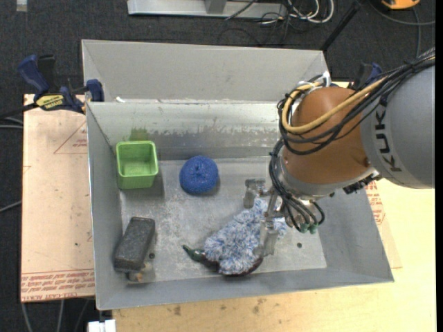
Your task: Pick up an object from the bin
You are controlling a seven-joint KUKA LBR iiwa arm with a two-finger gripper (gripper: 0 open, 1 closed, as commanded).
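Long axis: the shaggy blue-and-white cloth thing [232, 244] runs on a slant, from the bin's front middle up and to the right
Pointing: its narrow dark tip points to the lower left; its wide fluffy end points to the upper right, toward the arm
Place in the bin: on the floor of the grey metal bin [208, 126], right of centre and near the front wall
Relative to the gripper: the gripper [263, 214] stands over the upper right end of the shaggy thing, with the rest of it trailing away to the lower left
Gripper state: the two metal fingers [252, 191] stand apart, one at the upper side of the fluffy end and one at its lower side; not clamped on it
Texture of the shaggy thing: loose tufted pile, mottled blue and white, with a dark rim along its lower edge
Other things: a green square plastic cup [136, 163] at the back left, upright and open at the top; a round blue ball [199, 175] with a rough surface just right of it; a dark grey oblong block [134, 243] at the front left, well apart from the gripper
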